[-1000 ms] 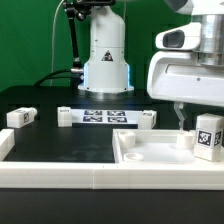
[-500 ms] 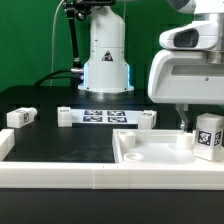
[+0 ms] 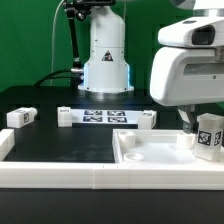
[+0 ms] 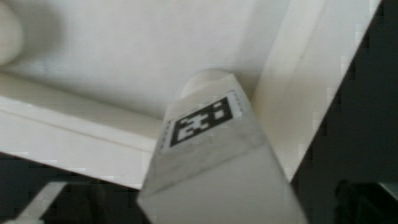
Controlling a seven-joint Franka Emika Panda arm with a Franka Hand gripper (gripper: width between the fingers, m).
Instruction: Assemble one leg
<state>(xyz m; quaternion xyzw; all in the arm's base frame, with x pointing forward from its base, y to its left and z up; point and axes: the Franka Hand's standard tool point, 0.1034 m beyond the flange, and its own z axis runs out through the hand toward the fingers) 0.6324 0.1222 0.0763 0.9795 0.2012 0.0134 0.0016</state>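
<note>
In the exterior view my gripper (image 3: 198, 128) hangs at the right, over the right end of the large white rimmed panel (image 3: 150, 152). It is open at a leg (image 3: 209, 137), a small white block whose black-and-white tag faces the camera. One dark finger (image 3: 187, 121) shows beside the leg. In the wrist view the same leg (image 4: 210, 135) runs out from between my jaws, tag up, over the white panel (image 4: 89, 60). Another leg (image 3: 20, 117) lies on the black table at the exterior view's left.
The marker board (image 3: 105, 116) lies at the back middle before the arm's base (image 3: 105, 60). Two small white blocks (image 3: 66, 117) (image 3: 147, 119) stand at its ends. A white rail (image 3: 50, 172) runs along the table's front edge.
The gripper housing has turned almost in place. The leg at the gripper has stayed almost in place. The other parts have not moved.
</note>
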